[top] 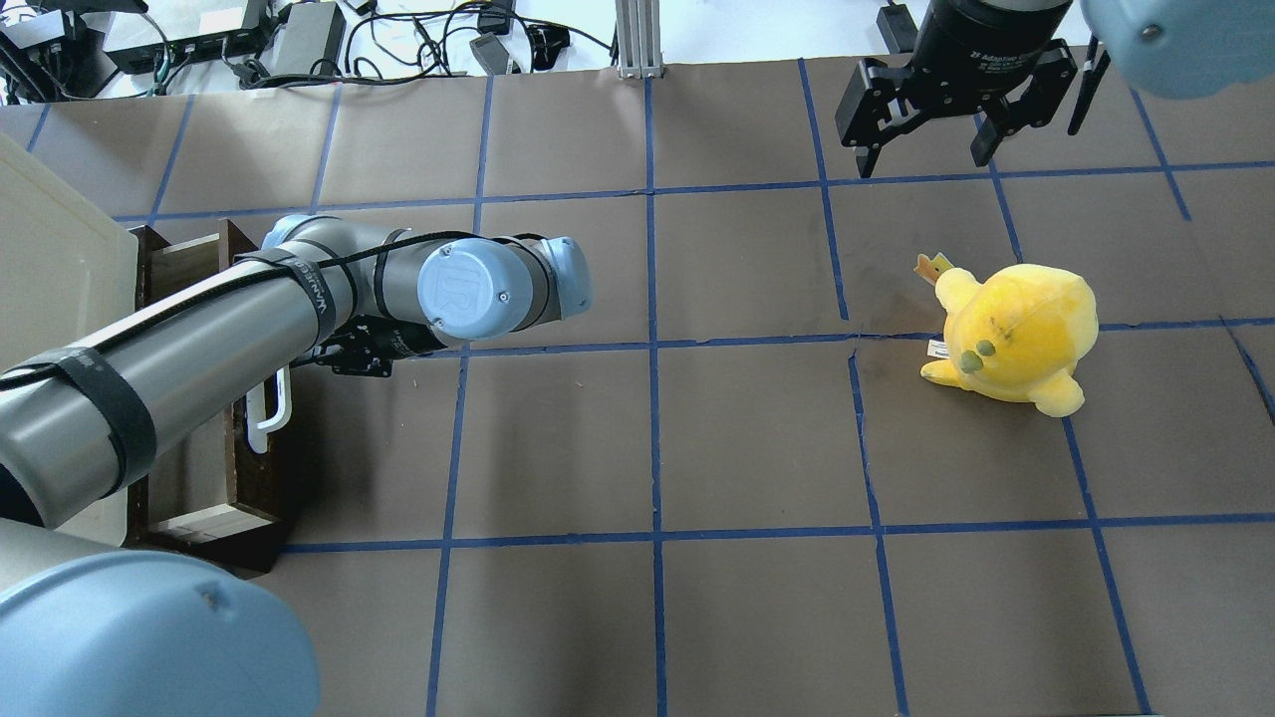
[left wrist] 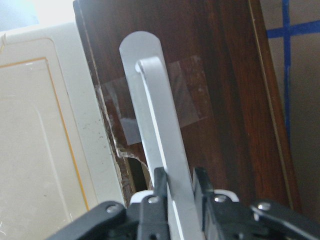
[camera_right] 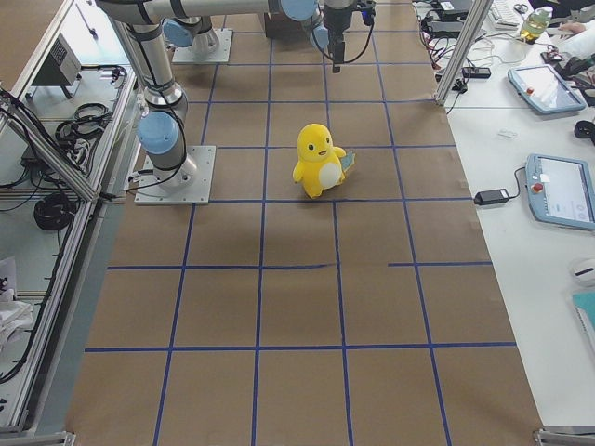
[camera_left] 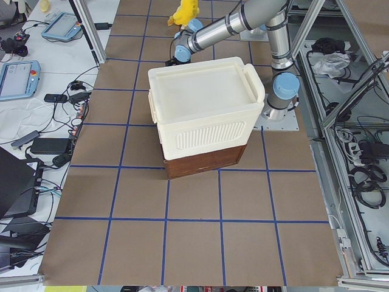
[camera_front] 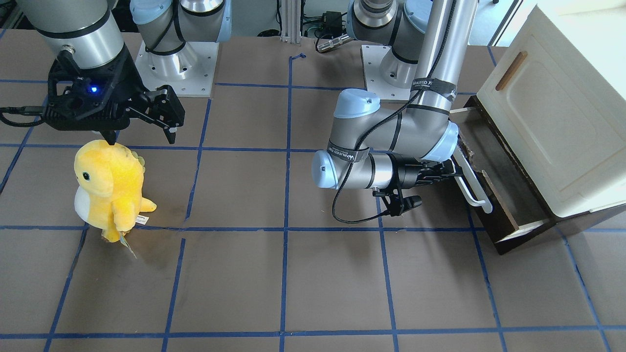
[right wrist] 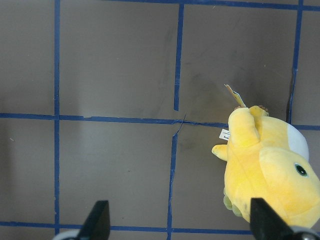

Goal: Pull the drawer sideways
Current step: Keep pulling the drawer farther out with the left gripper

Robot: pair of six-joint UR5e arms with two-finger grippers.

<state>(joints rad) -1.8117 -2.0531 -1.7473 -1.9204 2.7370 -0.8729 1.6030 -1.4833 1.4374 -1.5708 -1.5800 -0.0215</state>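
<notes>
Left pincer (left wrist: 180, 177) clamps the long white bar handle (left wrist: 152, 100) of the dark brown wooden drawer (left wrist: 225, 100), nine o'clock overhead, for pulling; right pincer (top: 923, 164) hangs open.

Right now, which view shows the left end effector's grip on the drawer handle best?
Left wrist-mounted: close up, the left end effector is shut on the drawer handle. Front-facing shows the grip small, side-on; overhead, the arm covers it; both side views hide it.

the drawer (camera_front: 511, 193) sticks out under the cabinet (camera_front: 562, 112) at the table's (camera_front: 293, 283) left end. the toy (camera_front: 110, 188) stands well apart, toward the right.
</notes>
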